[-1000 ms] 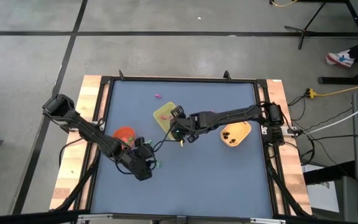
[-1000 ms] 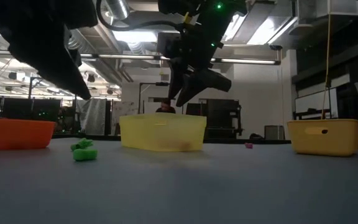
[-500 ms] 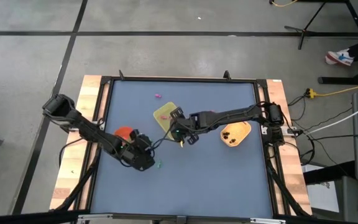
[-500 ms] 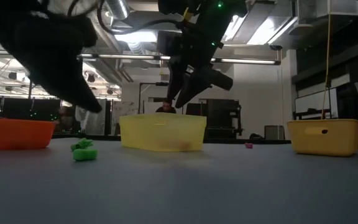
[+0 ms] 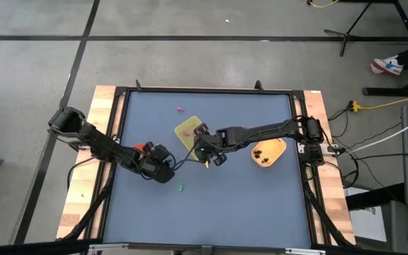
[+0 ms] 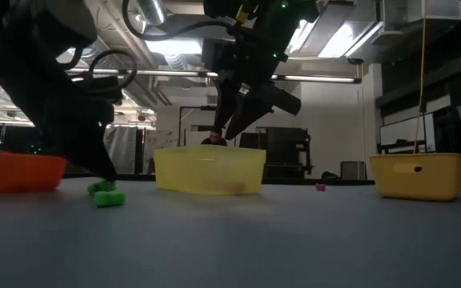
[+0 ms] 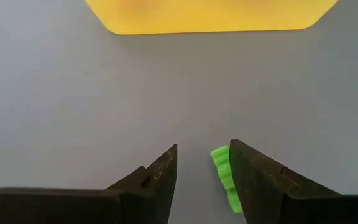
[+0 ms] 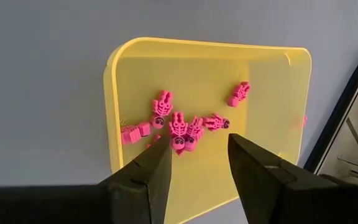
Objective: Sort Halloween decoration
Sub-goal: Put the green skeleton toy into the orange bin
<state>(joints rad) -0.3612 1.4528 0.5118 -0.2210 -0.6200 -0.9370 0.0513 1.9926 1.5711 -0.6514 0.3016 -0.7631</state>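
Withdrawn toward the red bowl (image 5: 142, 148), the left gripper (image 7: 202, 169) has jaws spread, a green trinket (image 7: 224, 176) between them on the tabletop (image 5: 246, 205). Right gripper (image 8: 197, 163), jaws spread, hovers over pink trinkets (image 8: 180, 127) in the yellow tray (image 8: 269, 102).

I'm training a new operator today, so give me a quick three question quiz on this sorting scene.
1. True or false: the yellow tray holds pink trinkets.
2. What colour is the trinket lying between the left hand's fingers?
3. The right hand hovers over: A) the orange bowl, B) the yellow tray, C) bare table.

Key: 1 true; 2 green; 3 B.
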